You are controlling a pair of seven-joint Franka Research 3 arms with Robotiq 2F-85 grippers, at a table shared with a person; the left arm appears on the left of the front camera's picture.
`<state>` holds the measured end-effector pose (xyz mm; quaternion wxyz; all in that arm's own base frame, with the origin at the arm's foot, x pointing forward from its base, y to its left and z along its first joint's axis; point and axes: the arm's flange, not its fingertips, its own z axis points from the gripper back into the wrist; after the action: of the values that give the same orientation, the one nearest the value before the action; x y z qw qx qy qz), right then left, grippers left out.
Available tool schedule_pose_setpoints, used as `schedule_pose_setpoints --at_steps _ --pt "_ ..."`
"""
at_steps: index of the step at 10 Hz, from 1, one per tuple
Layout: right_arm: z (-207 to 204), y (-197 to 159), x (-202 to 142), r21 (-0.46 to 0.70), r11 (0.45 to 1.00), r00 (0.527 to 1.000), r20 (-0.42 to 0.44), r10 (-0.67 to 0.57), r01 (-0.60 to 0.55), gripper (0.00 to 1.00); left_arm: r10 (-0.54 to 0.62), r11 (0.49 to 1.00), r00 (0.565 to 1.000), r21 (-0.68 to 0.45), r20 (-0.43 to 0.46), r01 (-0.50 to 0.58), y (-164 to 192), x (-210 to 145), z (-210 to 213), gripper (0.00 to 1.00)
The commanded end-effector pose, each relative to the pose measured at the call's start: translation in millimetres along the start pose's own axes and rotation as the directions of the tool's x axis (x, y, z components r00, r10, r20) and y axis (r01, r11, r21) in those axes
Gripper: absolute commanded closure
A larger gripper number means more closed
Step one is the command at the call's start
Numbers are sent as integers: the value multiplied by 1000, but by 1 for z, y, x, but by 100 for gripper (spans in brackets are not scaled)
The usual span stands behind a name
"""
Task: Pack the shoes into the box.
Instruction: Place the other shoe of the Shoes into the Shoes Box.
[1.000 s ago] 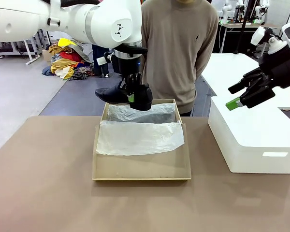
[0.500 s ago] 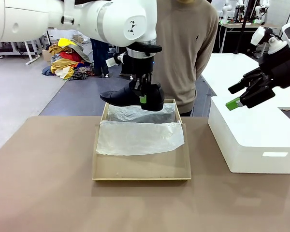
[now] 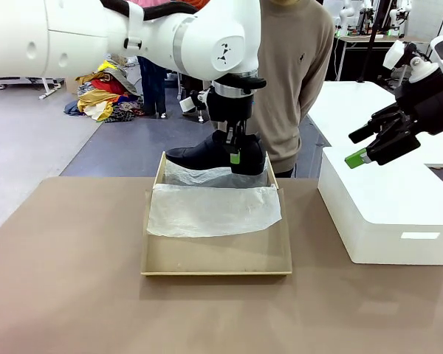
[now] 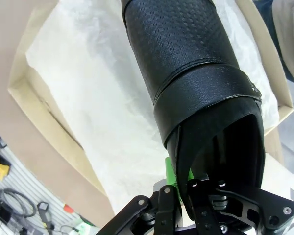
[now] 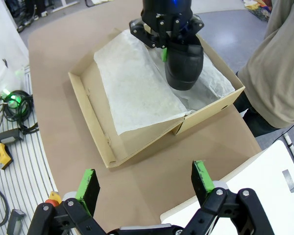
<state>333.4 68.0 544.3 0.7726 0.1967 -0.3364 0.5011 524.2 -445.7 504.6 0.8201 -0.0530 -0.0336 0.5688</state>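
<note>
One glossy black shoe (image 3: 214,156) hangs over the far end of the box (image 3: 151,258), toe pointing to picture left. My left gripper (image 3: 235,155) is shut on the rim of its heel opening. In the left wrist view the shoe (image 4: 186,63) with its strap runs away from the gripper (image 4: 182,182), above the white tissue paper (image 4: 88,98). The brown cardboard box is lined with tissue paper (image 3: 210,210). My right gripper (image 3: 364,144) is open and holds nothing, raised over the white bin. Its green pads (image 5: 88,183) stand below the box (image 5: 93,122) in the right wrist view.
A large white plastic bin (image 3: 387,214) stands to the right of the box. A person in a beige sweater (image 3: 288,66) stands at the far edge, right behind the box. Bare brown tabletop (image 3: 66,280) lies at the left and front.
My left arm has carried the shoe to the right, from the box's far left corner to over its far end. The right arm has not moved.
</note>
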Motion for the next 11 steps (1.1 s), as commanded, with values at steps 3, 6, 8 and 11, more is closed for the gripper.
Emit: schedule_pose_setpoints --at_steps 3,6,8,11 --pt "-1 -2 1 14 1000 1000 28 3 -4 0 132 991 989 30 67 -134 -11 -6 -3 100" --pt "-1 -2 1 14 1000 1000 28 3 -4 0 151 988 987 37 47 -153 -15 -3 -16 100" --pt "-1 -2 1 14 1000 1000 28 3 -4 0 156 986 987 44 47 -158 -15 -3 -25 100" --pt "-1 -2 1 14 1000 1000 28 3 -4 0 165 985 985 43 53 -167 -16 0 -36 100"
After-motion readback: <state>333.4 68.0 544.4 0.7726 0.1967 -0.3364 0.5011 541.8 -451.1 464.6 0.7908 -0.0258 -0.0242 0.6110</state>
